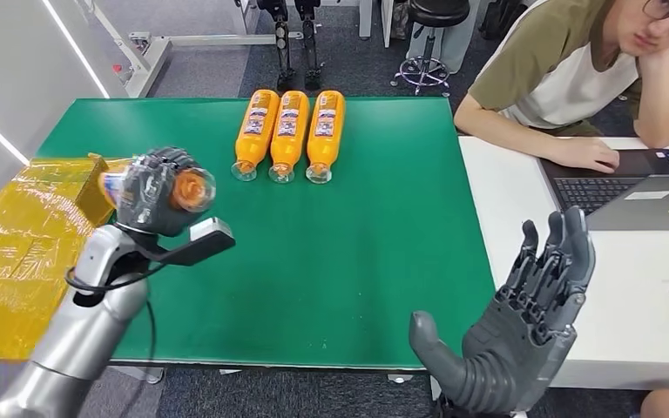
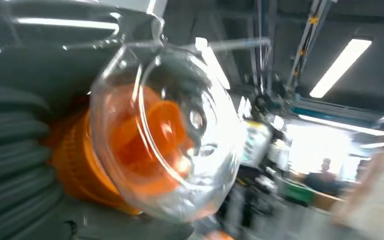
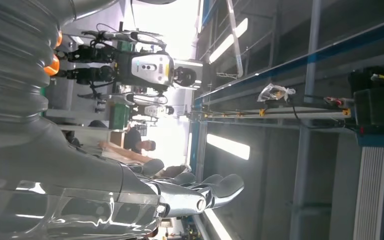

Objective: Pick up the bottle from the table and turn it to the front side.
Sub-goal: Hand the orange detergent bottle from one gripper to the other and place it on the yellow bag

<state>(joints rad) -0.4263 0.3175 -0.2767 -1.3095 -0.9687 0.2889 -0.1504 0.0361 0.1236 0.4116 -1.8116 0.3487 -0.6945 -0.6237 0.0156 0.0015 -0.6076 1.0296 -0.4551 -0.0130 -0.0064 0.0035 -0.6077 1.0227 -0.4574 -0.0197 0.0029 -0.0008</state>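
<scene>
Gripping bottle in left hand, lifted left of the 3 bottles on green table; rotate slowly, wrist steady, keep grip firm. Right hand empty, fingers spread.

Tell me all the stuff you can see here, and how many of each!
Orange plastic bottles with clear caps: three, lying side by side at the far middle of the table.
Orange plastic bottle held up: one, gripped in the left hand.
Green table: one, centre.
Box wrapped in yellow tape: one, left of the green table.
White table: one, right.
Grey laptop: one, on the white table.
Person: one, seated at the laptop.
Left hand: grey, raised, fingers around the bottle.
Right hand: grey, empty, fingers spread.
</scene>
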